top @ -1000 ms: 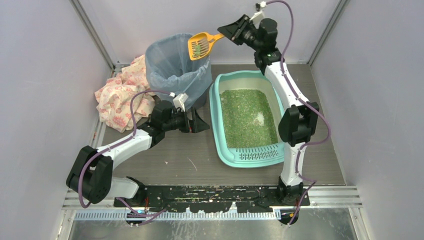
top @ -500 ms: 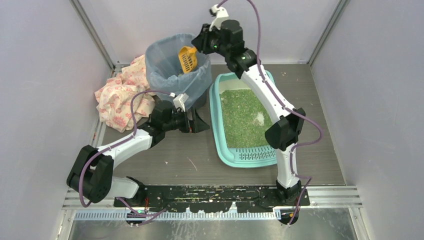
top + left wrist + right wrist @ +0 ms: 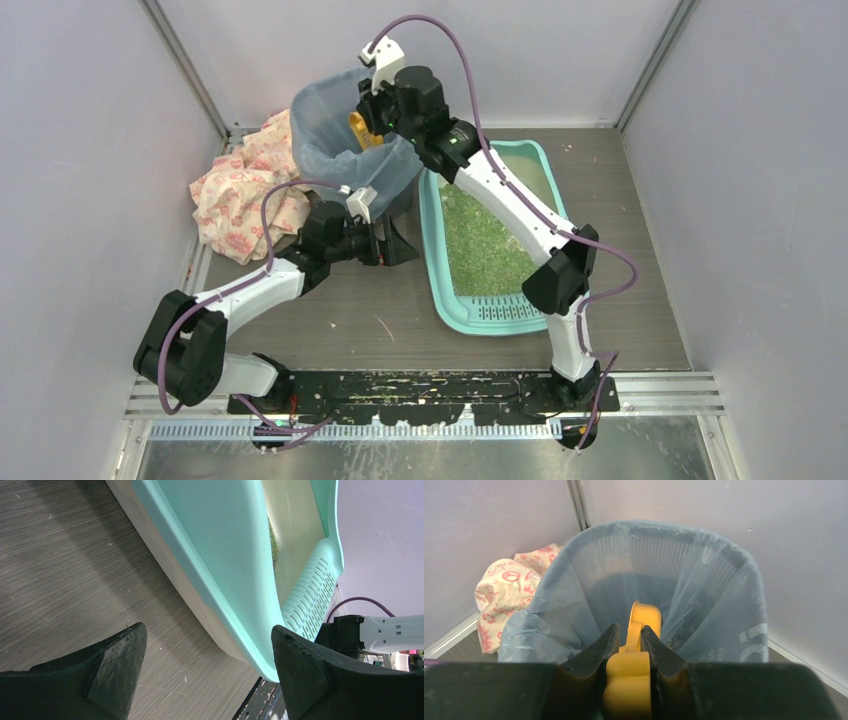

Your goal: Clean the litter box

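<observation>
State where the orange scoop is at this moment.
In the top view the scoop is at the back, held by the right gripper inside the mouth of the bin, left of the litter box.

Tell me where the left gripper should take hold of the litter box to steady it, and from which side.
Grip the raised rim along the long left side of the litter box, coming in from the left. That rim is a thin, straight overhanging lip, probably narrow enough for the jaws to straddle, and the open left gripper points at it.

Pale lettering on the bin bag [image 3: 724,600] — illegible.
</observation>
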`<move>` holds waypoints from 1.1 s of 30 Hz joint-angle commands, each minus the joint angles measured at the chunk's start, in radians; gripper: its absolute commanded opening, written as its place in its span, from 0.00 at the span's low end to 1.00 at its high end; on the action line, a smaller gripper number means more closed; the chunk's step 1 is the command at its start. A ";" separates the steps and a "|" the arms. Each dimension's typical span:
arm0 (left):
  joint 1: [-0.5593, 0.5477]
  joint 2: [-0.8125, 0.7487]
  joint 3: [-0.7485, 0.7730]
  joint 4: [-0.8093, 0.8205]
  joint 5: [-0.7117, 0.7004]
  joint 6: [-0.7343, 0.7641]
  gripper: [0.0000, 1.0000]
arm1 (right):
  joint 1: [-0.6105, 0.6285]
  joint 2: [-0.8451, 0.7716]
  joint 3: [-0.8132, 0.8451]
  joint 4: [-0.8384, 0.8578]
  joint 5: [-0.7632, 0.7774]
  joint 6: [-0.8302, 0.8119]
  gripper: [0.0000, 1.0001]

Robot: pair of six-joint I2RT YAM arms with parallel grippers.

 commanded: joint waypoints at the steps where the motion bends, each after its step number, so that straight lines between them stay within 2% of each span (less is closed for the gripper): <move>1: -0.004 -0.022 0.031 0.023 0.000 0.022 0.94 | -0.017 -0.150 -0.034 0.144 -0.043 0.003 0.00; 7: -0.004 -0.021 0.031 0.023 -0.001 0.023 0.94 | -0.058 -0.272 -0.155 0.275 -0.179 0.119 0.01; 12: -0.004 -0.010 0.032 0.026 -0.001 0.022 0.94 | -0.170 -0.344 -0.250 0.400 -0.280 0.294 0.01; 19: -0.004 -0.018 0.031 0.025 -0.002 0.022 0.94 | -0.468 -0.504 -0.588 0.680 -0.378 0.646 0.01; 24: -0.003 -0.007 0.032 0.033 0.005 0.016 0.94 | -0.668 -0.644 -0.901 0.855 -0.388 0.850 0.00; 27: -0.004 -0.001 0.032 0.038 0.011 0.013 0.94 | -0.717 -0.723 -1.056 0.863 -0.389 0.857 0.01; 33: -0.004 0.000 0.032 0.042 0.012 0.011 0.94 | -0.736 -0.796 -1.308 0.821 -0.376 0.799 0.00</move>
